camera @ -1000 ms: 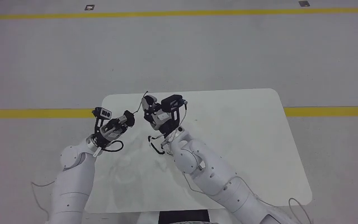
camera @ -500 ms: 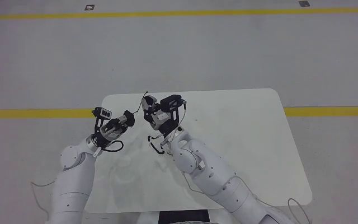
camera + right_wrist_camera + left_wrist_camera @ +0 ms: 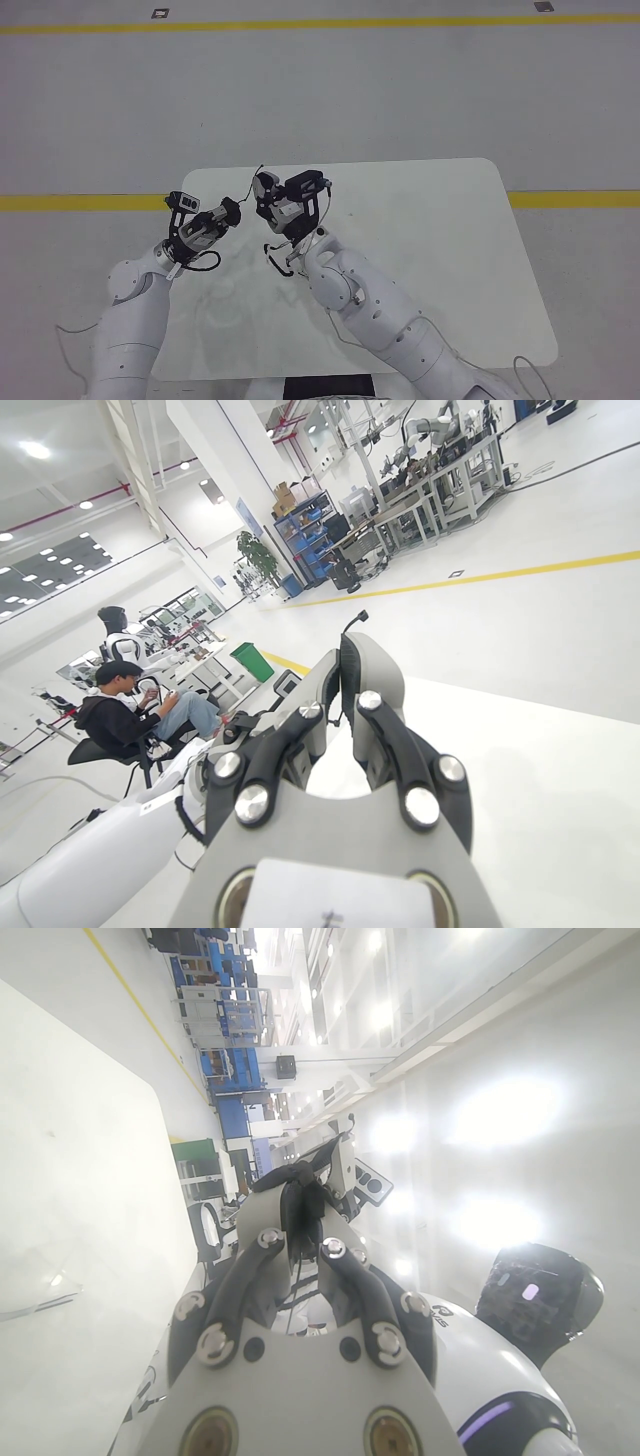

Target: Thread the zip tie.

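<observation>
Left arm: the left hand (image 3: 229,211) is above the desk (image 3: 430,230), near its far left corner, with the fingertips pointing toward the other arm. In the left wrist view its fingers (image 3: 260,1208) are drawn together with no gap between the dark pads, and a thin black strip is nipped at the tips. This hand is clamped on the zip tie (image 3: 255,178).

Zip tie: a thin black strand. In the top view it runs from the left hand's fingertips across the short space between the two hands, past the right hand's tips, and ends about over the desk's far edge. It is held off the desk surface. In the right wrist view a short curved length carrying the small square head stands out beyond the right fingertips. Whether the tail has entered the head cannot be determined.

Right arm: the right hand (image 3: 264,187) is just beside the left hand, on its right, above the same far left part of the desk. Its ribbed pads are pressed together on the zip tie, just below the projecting head.

Surroundings: the desk is white with rounded corners. A yellow floor line (image 3: 570,198) passes behind it on both sides.
</observation>
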Controlling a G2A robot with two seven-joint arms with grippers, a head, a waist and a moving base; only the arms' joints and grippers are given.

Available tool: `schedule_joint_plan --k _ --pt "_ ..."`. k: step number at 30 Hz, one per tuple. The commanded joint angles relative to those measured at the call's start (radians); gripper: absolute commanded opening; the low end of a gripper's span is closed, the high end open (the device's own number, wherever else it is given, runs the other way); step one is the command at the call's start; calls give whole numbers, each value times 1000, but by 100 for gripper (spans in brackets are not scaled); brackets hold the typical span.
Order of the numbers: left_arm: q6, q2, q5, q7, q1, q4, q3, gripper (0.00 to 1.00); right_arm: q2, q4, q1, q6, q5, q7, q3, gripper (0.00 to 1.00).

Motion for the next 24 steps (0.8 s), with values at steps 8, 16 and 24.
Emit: schedule_joint_plan --k 8,16,24 --pt "0 0 0 0 0 0 0 0 -7 5 -5 3 -9 -8 2 0" --pt "0 0 0 0 0 0 0 0 -12 9 -8 2 -15 -8 7 0" --pt "0 0 0 0 0 0 0 0 -15 7 -10 -8 -22 -9 19 0"
